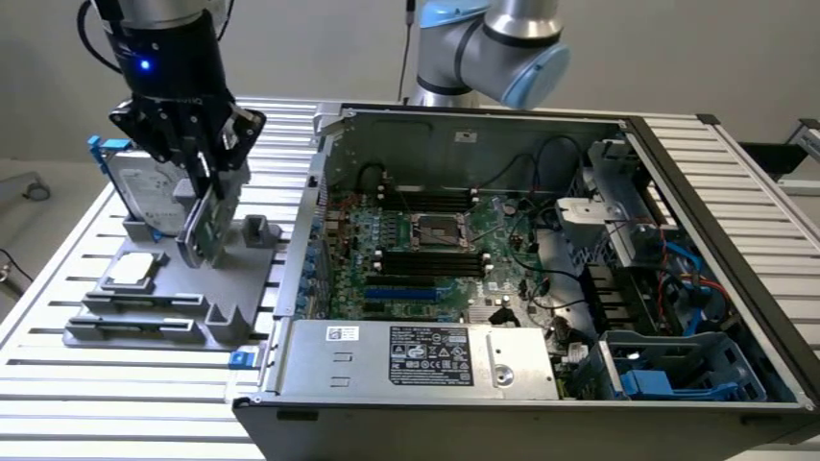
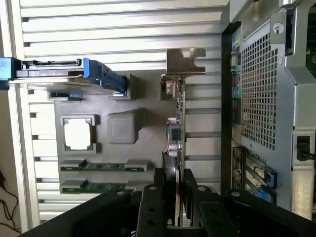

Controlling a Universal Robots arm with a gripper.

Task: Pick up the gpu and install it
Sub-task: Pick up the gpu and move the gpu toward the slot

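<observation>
We're looking down on a slatted metal table (image 1: 129,403) with a pale plain wall running behind it and a strip of grey floor showing at the exterior view's left. An open computer case (image 1: 307,360) is lying on the slats and taking up the exterior view's right, with its motherboard (image 1: 436,240) facing up. The arm's blue-capped joint (image 1: 494,48) is sitting behind the case.

On the exterior view's left, a grey holder (image 1: 154,298) is resting on the table. The gripper (image 1: 205,178) is hanging right over it, its fingers pinched narrowly onto the top edge of the gpu (image 1: 203,226). The card is standing nearly upright with its lower end down at the holder; whether it is clear of its slot, I cannot tell. A hard drive (image 1: 141,182) in a blue frame is standing just beside it.

The wrist view is giving us the card edge-on, a thin strip running away from the two black fingers (image 2: 153,207), ending in the silver bracket (image 2: 185,61). It is also showing the holder's layout: a square chip (image 2: 78,134) and two memory sticks (image 2: 103,166) lying in their seats, plus the case's perforated rear panel (image 2: 259,89).
</observation>
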